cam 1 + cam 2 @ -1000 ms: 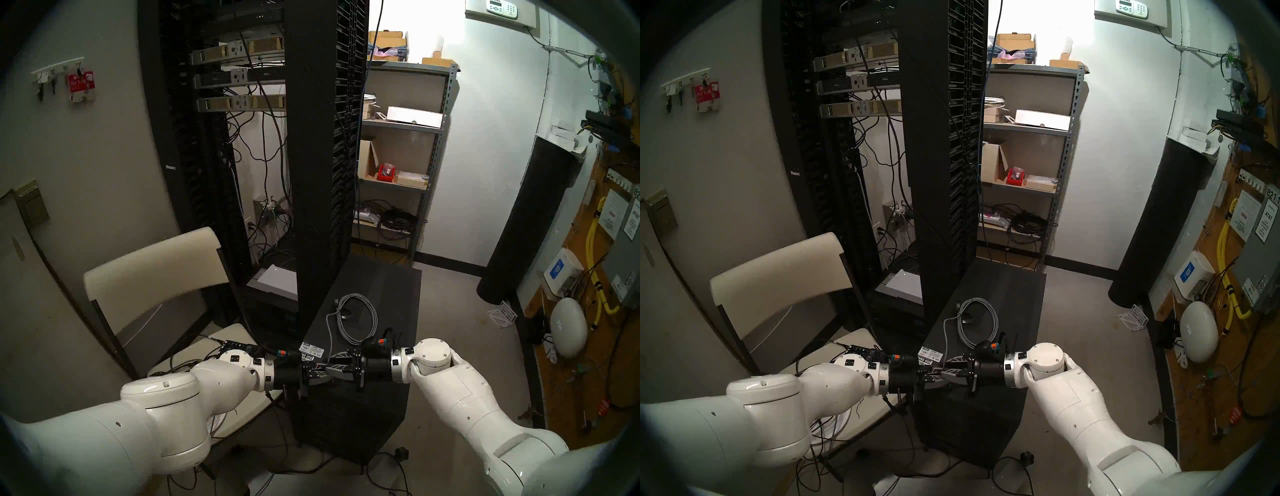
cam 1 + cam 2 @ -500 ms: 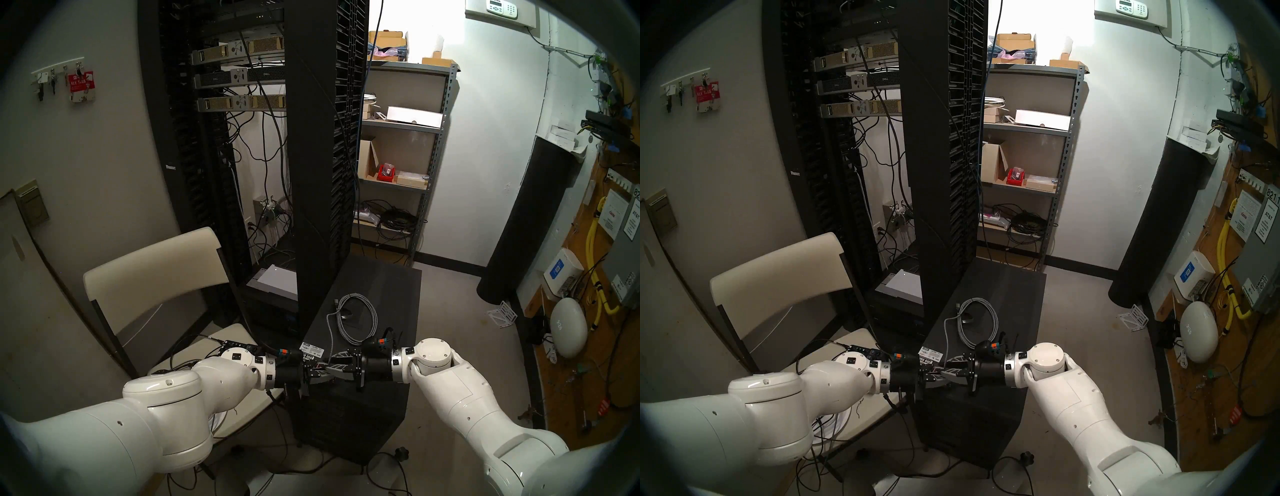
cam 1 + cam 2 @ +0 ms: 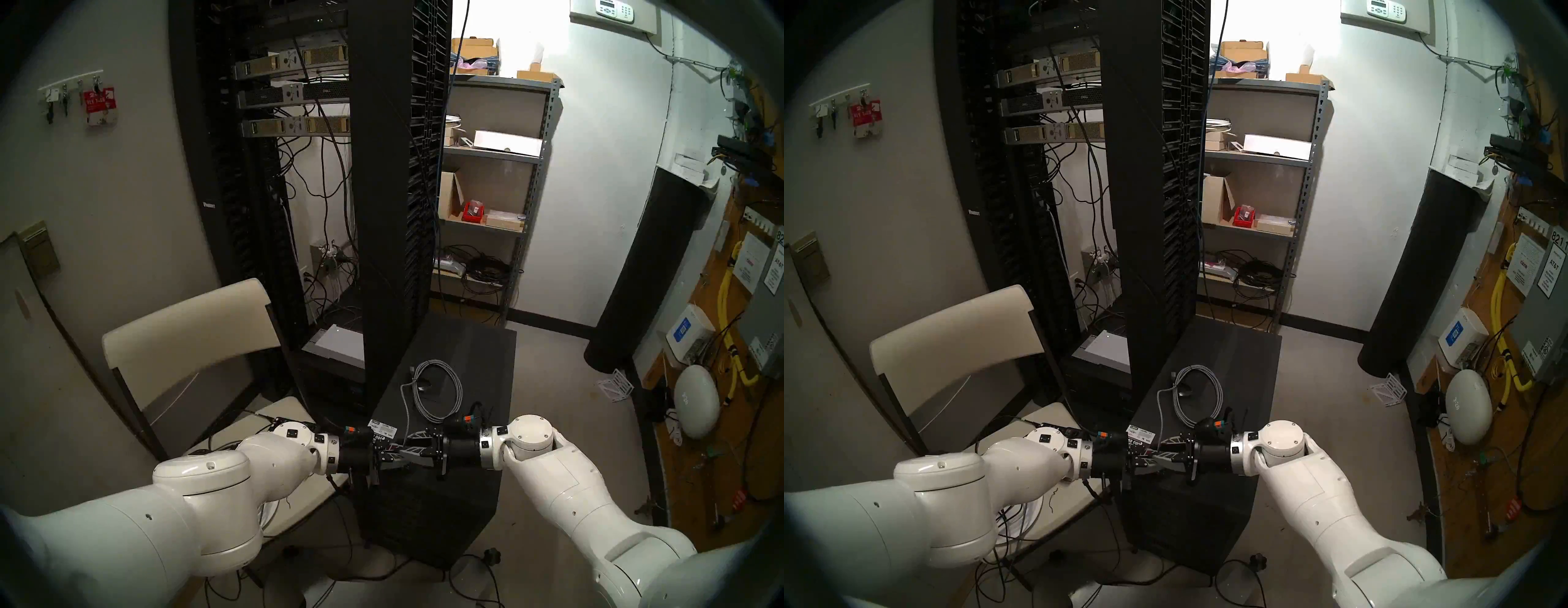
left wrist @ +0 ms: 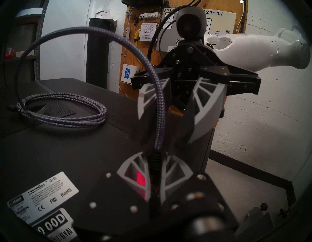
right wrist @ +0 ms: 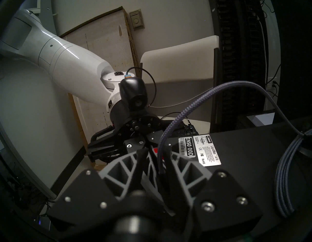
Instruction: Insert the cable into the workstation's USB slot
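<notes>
- My left pincer [image 4: 156, 170] is pinched tight on the plug end of the cable [image 4: 158, 108], over the near edge of the workstation [image 4: 50, 152].
- My right pincer [image 4: 170, 121] faces it, partly open, fingers to either side of the cable just behind the plug; I cannot tell whether they touch it.
- From my grip the cable arches up and back to its coil [image 3: 437, 390], lying on top of the workstation.
- Judged so far: the plug is lifted and seems mid-handover; finding the USB slot, lining up and pushing in all remain. I see no slot.
- Containers: the shelf [image 3: 492, 153] behind the workstation holds boxes and cables.
</notes>
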